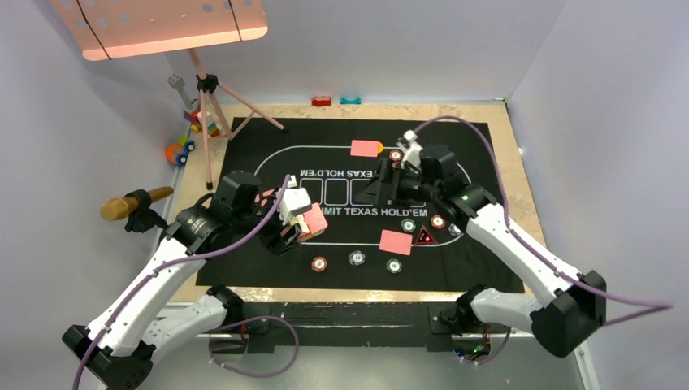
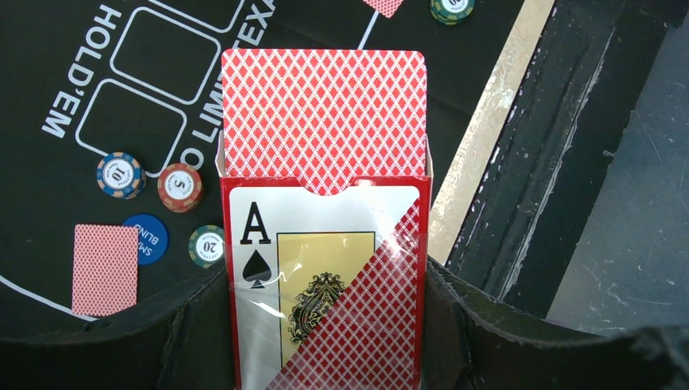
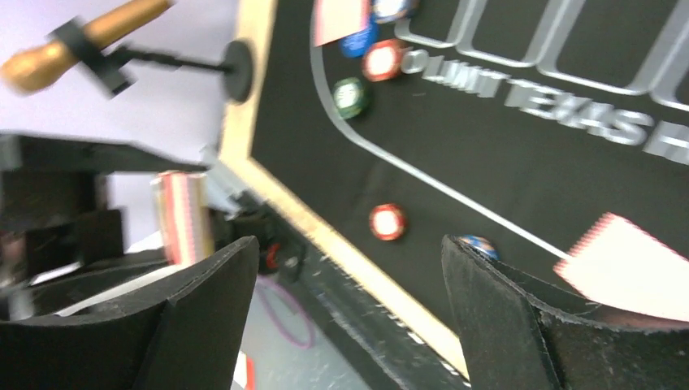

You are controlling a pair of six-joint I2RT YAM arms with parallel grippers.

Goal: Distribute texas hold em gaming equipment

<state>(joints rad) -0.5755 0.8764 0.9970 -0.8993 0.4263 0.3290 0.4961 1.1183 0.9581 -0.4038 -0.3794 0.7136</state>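
My left gripper [image 1: 294, 223] is shut on a red card box [image 2: 325, 276] with an ace of spades on its face. Red-backed cards [image 2: 325, 122] stick out of its open top. It hangs above the black mat's [image 1: 244, 268] left part. Below it lie a blue-orange chip [image 2: 120, 175], a red chip [image 2: 179, 187], a green chip [image 2: 206, 245], a blue button [image 2: 146, 238] and a card [image 2: 106, 268]. My right gripper [image 1: 382, 191] is open and empty over the mat's middle, its view blurred [image 3: 349, 252]. A card [image 1: 396, 241] lies beside the triangular marker [image 1: 424, 236].
A far card [image 1: 366, 148] lies by an orange button [image 1: 379, 148]. Loose chips lie along the near mat [image 1: 319, 263], [image 1: 356, 258], [image 1: 394, 265]. A tripod [image 1: 207, 85] with a pink board, toys [image 1: 180, 150] and a wooden handle [image 1: 134, 203] stand left. Red and teal blocks [image 1: 322, 101] sit at the back.
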